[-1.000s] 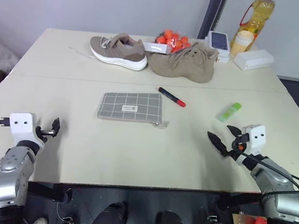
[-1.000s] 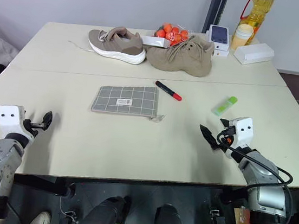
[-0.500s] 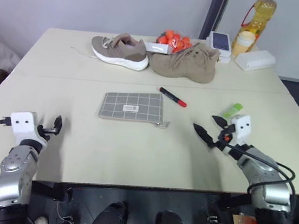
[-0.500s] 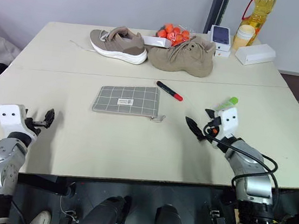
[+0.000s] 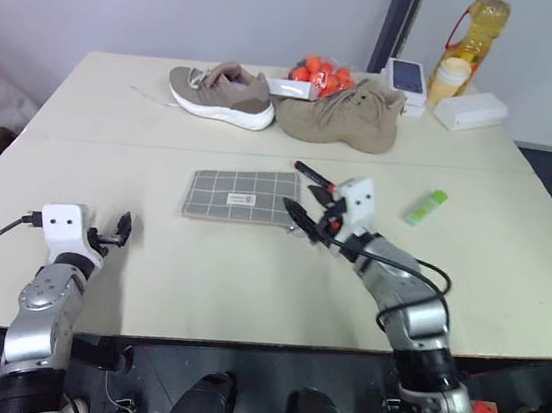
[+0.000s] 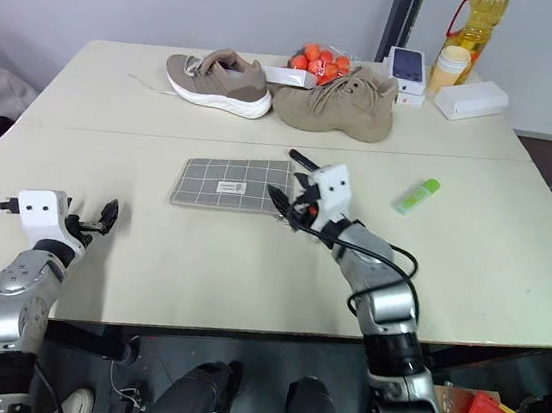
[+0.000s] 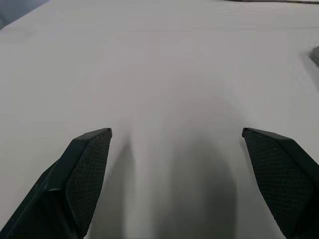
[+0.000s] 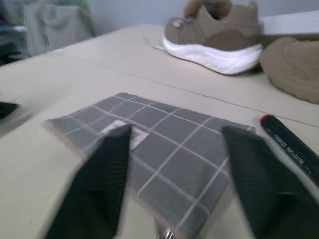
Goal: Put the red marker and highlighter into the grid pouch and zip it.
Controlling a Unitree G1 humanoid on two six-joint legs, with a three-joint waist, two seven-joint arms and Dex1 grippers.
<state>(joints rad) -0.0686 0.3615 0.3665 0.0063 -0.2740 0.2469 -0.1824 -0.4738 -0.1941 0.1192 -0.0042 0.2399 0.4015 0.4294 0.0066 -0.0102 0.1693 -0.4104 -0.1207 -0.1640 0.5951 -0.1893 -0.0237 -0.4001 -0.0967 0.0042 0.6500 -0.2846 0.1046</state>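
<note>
Step in hand, as I judge it: opening the grid pouch (image 5: 242, 195). Neither pen is in it yet.

Table (image 5: 116, 116): the pouch lies flat near centre, label up, zipper along its near edge. From the pouch, the red marker (image 5: 310, 175) lies at about 2 o'clock, just beside the pouch's far right corner. The highlighter (image 5: 424, 207) lies at 3 o'clock, well apart.

Right gripper (image 5: 307, 212): at the pouch's right end, fingers spread with a clear gap, nothing between them. In the right wrist view the pouch sits just ahead of the two fingers, and the small metal zipper pull (image 8: 166, 233) lies low between them. Contact with the pull: cannot tell.

Left gripper (image 5: 119, 229): at 8 o'clock from the pouch, well apart, spread wide and empty over bare table.

Next move calls for pinching the pull and drawing it along the zipper; the left gripper would likely need to steady the fabric.
</note>
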